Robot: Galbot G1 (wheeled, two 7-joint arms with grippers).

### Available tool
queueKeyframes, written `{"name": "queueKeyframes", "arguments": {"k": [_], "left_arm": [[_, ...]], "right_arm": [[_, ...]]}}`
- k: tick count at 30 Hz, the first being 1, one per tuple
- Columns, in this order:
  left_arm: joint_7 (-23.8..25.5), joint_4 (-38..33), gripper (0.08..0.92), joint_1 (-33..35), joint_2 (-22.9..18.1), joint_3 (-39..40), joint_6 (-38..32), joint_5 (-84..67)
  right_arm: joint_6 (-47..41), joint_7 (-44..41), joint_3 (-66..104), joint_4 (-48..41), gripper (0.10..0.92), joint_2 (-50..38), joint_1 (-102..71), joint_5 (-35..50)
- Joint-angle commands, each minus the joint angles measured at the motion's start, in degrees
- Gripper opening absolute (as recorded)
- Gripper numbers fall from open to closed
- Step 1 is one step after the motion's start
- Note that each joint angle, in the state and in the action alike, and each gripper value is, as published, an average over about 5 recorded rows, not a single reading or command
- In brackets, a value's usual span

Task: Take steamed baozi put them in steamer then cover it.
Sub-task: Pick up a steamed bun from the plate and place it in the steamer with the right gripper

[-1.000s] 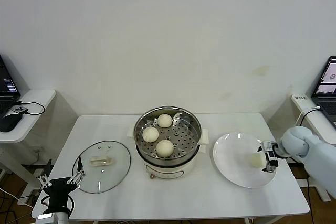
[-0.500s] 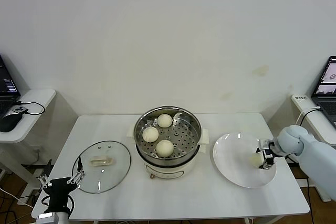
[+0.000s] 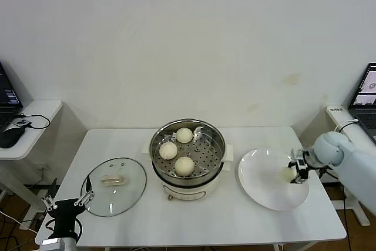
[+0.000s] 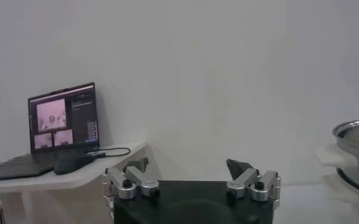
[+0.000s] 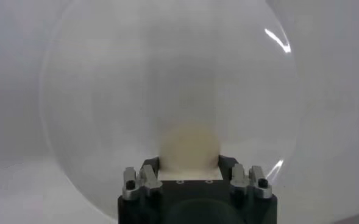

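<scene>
Three cream-white baozi (image 3: 184, 135) (image 3: 168, 150) (image 3: 184, 166) lie on the perforated tray of the shiny steamer (image 3: 218, 139) at the table's middle. The fourth baozi (image 3: 286, 173) is over the right part of the white plate (image 3: 261, 189). My right gripper (image 3: 295, 173) is shut on it. In the right wrist view the baozi (image 5: 189, 146) sits between my right gripper's (image 5: 189, 162) fingers with the plate (image 5: 106, 91) beneath. My left gripper (image 3: 70, 206) is open and empty, raised at the table's front left corner; it also shows in the left wrist view (image 4: 191, 167).
The round clear glass lid (image 3: 114, 185) lies flat on the table left of the steamer. A side table with a mouse (image 3: 10, 136) stands at far left, another with a laptop (image 3: 367, 95) at far right. The left wrist view shows a laptop (image 4: 63, 115) and the steamer's rim (image 4: 356, 152).
My right gripper with the baozi has moved slightly up and back over the plate. The left arm has not moved.
</scene>
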Motion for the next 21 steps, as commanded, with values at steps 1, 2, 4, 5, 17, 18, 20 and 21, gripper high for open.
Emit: {"name": "queueKeyframes", "arguments": {"k": [1, 2, 4, 5, 17, 18, 20, 21], "left_arm": [[0.0, -0.1, 0.823, -0.1, -0.1, 0.2, 0.0, 0.0], [0.0, -0.1, 0.823, -0.1, -0.1, 0.3, 0.0, 0.0], [0.0, -0.1, 0.823, -0.2, -0.1, 0.4, 0.0, 0.0], [0.0, -0.1, 0.823, -0.2, -0.1, 0.4, 0.0, 0.0], [0.0, -0.5, 0.823, -0.4, -0.1, 0.1, 0.0, -0.1], [-0.1, -0.5, 0.823, -0.4, -0.1, 0.1, 0.0, -0.1], [-0.1, -0.7, 0.823, -0.4, -0.2, 0.0, 0.0, -0.1], [-0.1, -0.8, 0.823, -0.4, -0.2, -0.1, 0.0, -0.1]], "right_arm": [[-4.6, -2.2, -14.2, 7.0, 0.611, -3.7, 21.1, 11.2], [-5.4, -2.2, -16.1, 7.6, 0.611, -3.5, 24.2, 13.1], [-6.4, -2.2, -19.7, 8.3, 0.611, -2.4, 29.8, 16.3], [-6.9, -2.1, -21.5, 8.6, 0.611, -1.5, 32.4, 17.9], [-15.1, 3.0, -36.4, 9.7, 0.619, 15.2, 50.8, 32.5], [-15.7, 3.6, -36.9, 9.4, 0.619, 16.6, 51.1, 33.5], [-17.1, 5.0, -37.7, 8.8, 0.619, 19.0, 51.1, 35.8], [-18.0, 5.9, -38.1, 8.5, 0.619, 20.4, 50.8, 37.1]]}}
